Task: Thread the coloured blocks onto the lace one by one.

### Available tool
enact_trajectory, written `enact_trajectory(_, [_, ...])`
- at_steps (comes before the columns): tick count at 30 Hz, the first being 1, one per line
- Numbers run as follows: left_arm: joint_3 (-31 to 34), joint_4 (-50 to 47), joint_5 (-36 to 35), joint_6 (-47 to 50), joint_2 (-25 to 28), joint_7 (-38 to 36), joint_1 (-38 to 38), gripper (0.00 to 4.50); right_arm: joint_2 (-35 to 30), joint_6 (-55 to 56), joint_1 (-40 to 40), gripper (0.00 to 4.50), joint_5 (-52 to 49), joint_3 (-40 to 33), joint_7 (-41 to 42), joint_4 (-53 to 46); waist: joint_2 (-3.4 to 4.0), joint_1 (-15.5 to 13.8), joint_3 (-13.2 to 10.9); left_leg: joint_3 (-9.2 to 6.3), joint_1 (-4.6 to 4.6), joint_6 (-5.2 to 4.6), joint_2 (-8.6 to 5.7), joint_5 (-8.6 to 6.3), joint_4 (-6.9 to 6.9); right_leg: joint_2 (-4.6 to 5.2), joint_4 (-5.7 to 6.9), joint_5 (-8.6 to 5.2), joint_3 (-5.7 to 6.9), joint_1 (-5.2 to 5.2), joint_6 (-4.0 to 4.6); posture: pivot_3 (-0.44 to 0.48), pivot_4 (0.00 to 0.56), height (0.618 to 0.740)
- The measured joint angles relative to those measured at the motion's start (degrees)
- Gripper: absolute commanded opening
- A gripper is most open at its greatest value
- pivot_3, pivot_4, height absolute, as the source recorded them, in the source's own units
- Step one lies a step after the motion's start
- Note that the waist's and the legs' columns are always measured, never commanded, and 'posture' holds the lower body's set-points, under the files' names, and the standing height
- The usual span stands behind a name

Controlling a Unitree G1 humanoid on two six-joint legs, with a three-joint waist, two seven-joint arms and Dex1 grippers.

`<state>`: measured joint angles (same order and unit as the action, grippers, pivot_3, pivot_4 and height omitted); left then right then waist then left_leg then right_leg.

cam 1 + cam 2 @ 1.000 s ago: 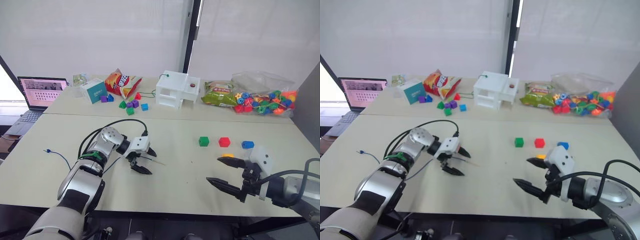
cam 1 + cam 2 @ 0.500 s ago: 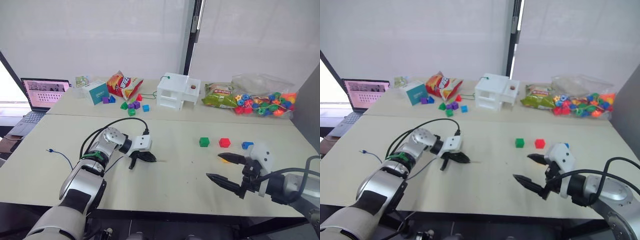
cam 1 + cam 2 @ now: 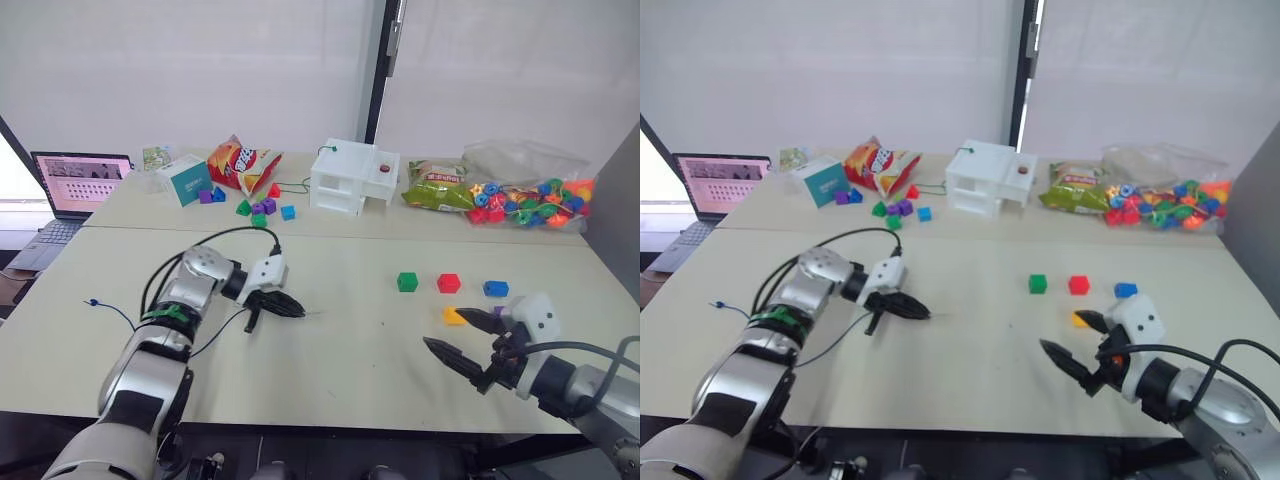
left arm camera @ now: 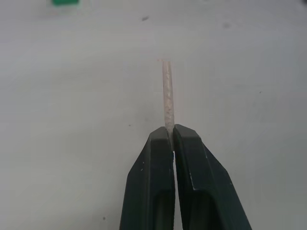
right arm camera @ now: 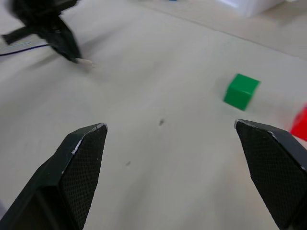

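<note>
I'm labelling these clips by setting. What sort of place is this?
Probably an indoor lab or test room: pale tables pushed together before white curtains, a laptop open at one corner, snack bags and a clear bag of beads laid out as props.

Near the front of the table (image 3: 340,370) lie five loose blocks: one green block (image 3: 407,282), one red block (image 3: 448,283), one blue block (image 3: 495,289), one yellow block (image 3: 454,316) and one purple block. There is one lace (image 3: 120,313). Two grippers are in view, the left gripper (image 3: 292,308) and the right gripper (image 3: 470,345). Farther back stand one laptop (image 3: 75,182), one white box (image 3: 355,178), two snack bags (image 3: 241,163) and one clear bag of beads (image 3: 525,195).
</note>
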<state>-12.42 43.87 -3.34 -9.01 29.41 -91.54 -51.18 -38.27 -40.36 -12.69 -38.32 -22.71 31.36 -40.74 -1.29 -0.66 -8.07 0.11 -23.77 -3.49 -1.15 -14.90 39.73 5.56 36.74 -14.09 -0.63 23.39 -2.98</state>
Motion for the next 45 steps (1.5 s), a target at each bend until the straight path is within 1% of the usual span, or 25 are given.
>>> enact_trajectory(3, [0.6, -16.2, -3.7, 10.4, 4.9, -0.3, 6.9, 0.02, 4.2, 1.4, -1.6, 4.50, 2.7, -1.2, -4.7, -0.1, 0.05, 0.3, 0.0, 0.01, 0.04, -0.01, 0.00, -0.01, -0.01, 0.01, -0.02, 0.00, -0.08, -0.01, 0.00, 0.000, 0.150, 0.740])
enact_trajectory(5, [0.6, -23.9, -5.0, 15.9, 6.2, 0.3, 10.6, 0.02, 6.0, 2.3, -1.8, 4.50, 4.6, -1.4, -7.4, 0.2, 0.09, 0.3, 0.0, 0.03, 0.09, -0.01, -0.02, -0.01, 0.02, 0.05, -0.05, -0.01, -0.08, -0.02, -0.01, 0.000, 0.150, 0.740])
enact_trajectory(9, [1.3, -39.2, -5.8, 27.0, 9.4, 6.6, 18.6, 0.02, 9.3, 4.9, -1.5, 4.50, 10.3, -1.4, -13.0, 2.5, 0.13, 0.0, -0.1, 0.04, 0.39, 0.00, -0.02, -0.01, 0.00, 0.05, -0.19, -0.04, -0.10, -0.22, 0.02, 0.000, 0.150, 0.740])
enact_trajectory(11, [1.4, -44.6, -5.8, 30.4, 10.2, 10.0, 22.2, 0.02, 10.4, 5.6, -1.3, 4.50, 12.9, -1.1, -15.2, 4.9, 0.17, 0.0, -0.1, 0.06, 0.43, 0.00, -0.03, -0.01, -0.01, 0.06, -0.17, -0.05, -0.14, -0.22, 0.03, 0.000, 0.150, 0.740])
enact_trajectory(14, [1.7, -50.1, -7.5, 37.1, 9.4, 14.4, 23.9, 0.02, 11.3, 6.2, 1.4, 4.50, 15.7, -0.3, -17.6, 8.3, 0.20, 0.0, -0.1, 0.07, 0.43, 0.03, -0.03, 0.00, 0.00, 0.04, -0.11, -0.05, -0.14, -0.20, 0.03, 0.000, 0.150, 0.740])
enact_trajectory(17, [2.0, -54.8, -9.5, 41.9, 9.4, 16.9, 24.5, 0.02, 11.9, 6.5, 4.5, 4.50, 18.2, 0.0, -20.0, 11.0, 0.27, 0.1, -0.1, 0.09, 0.47, 0.03, -0.02, 0.00, -0.04, 0.02, -0.09, -0.06, -0.16, -0.18, 0.06, 0.000, 0.150, 0.740])
enact_trajectory(19, [2.1, -56.2, -10.4, 44.5, 9.7, 18.3, 24.8, 0.02, 12.2, 6.5, 6.0, 4.50, 19.4, 0.4, -20.7, 12.8, 0.31, 0.1, -0.1, 0.10, 0.49, 0.03, -0.02, 0.00, -0.07, -0.01, -0.08, -0.08, -0.16, -0.18, 0.08, 0.000, 0.150, 0.740])
enact_trajectory(22, [2.0, -57.9, -11.9, 47.8, 10.1, 19.7, 25.5, 0.02, 14.1, 6.2, 11.2, 4.50, 20.0, 0.9, -22.9, 18.2, 0.35, 0.3, -0.1, 0.11, 0.51, 0.03, -0.01, 0.01, -0.07, -0.04, -0.08, -0.08, -0.20, -0.17, 0.09, 0.000, 0.150, 0.740])
enact_trajectory(27, [1.6, -58.9, -12.6, 48.9, 11.2, 21.1, 25.8, 0.02, 14.2, 6.1, 17.6, 4.50, 21.7, 1.6, -23.8, 28.3, 0.42, 0.3, -0.2, 0.14, 0.51, 0.04, -0.02, 0.01, -0.10, -0.02, -0.08, -0.09, -0.19, -0.17, 0.10, 0.000, 0.150, 0.740])
enact_trajectory(31, [1.1, -58.9, -12.7, 48.1, 11.5, 21.4, 26.5, 0.02, 13.3, 6.9, 21.1, 4.50, 22.5, 1.9, -23.1, 35.5, 0.46, 0.4, -0.2, 0.17, 0.51, 0.04, -0.02, 0.01, -0.12, -0.02, -0.08, -0.08, -0.20, -0.16, 0.10, 0.000, 0.150, 0.740])
enact_trajectory(34, [1.0, -58.9, -12.7, 47.4, 11.9, 21.9, 26.6, 0.00, 12.8, 7.0, 22.9, 3.71, 23.0, 1.8, -22.7, 40.2, 0.47, 0.4, -0.2, 0.17, 0.51, 0.04, -0.01, 0.01, -0.13, -0.02, -0.08, -0.08, -0.21, -0.16, 0.11, 0.000, 0.150, 0.740])
enact_trajectory(38, [1.0, -58.9, -12.7, 46.6, 12.0, 22.6, 26.8, 0.00, 12.9, 8.1, 24.5, 2.32, 23.1, 1.8, -21.7, 43.4, 0.49, 0.5, -0.2, 0.17, 0.52, 0.04, -0.01, 0.01, -0.13, -0.02, -0.09, -0.08, -0.22, -0.18, 0.11, 0.000, 0.150, 0.740])
enact_trajectory(41, [1.0, -58.9, -12.7, 46.6, 12.5, 22.8, 27.2, 0.00, 13.6, 8.6, 24.8, 1.31, 22.2, 1.6, -21.4, 43.7, 0.49, 0.5, -0.2, 0.17, 0.52, 0.04, 0.00, 0.01, -0.14, -0.02, -0.08, -0.08, -0.22, -0.17, 0.11, 0.000, 0.150, 0.740])
enact_trajectory(42, [1.0, -58.9, -12.7, 46.6, 12.7, 22.9, 27.3, 0.00, 13.9, 8.7, 24.8, 1.19, 21.9, 1.3, -21.3, 43.6, 0.49, 0.5, -0.2, 0.17, 0.52, 0.04, -0.01, 0.01, -0.15, -0.01, -0.08, -0.08, -0.23, -0.16, 0.11, 0.000, 0.150, 0.740])
enact_trajectory(45, [1.0, -58.9, -12.7, 46.3, 13.0, 23.1, 27.3, 0.00, 15.1, 8.7, 23.4, 1.19, 20.4, 0.2, -21.3, 41.3, 0.51, 0.4, -0.2, 0.17, 0.51, 0.04, -0.02, 0.01, -0.16, 0.02, -0.08, -0.08, -0.23, -0.15, 0.11, 0.000, 0.150, 0.740])
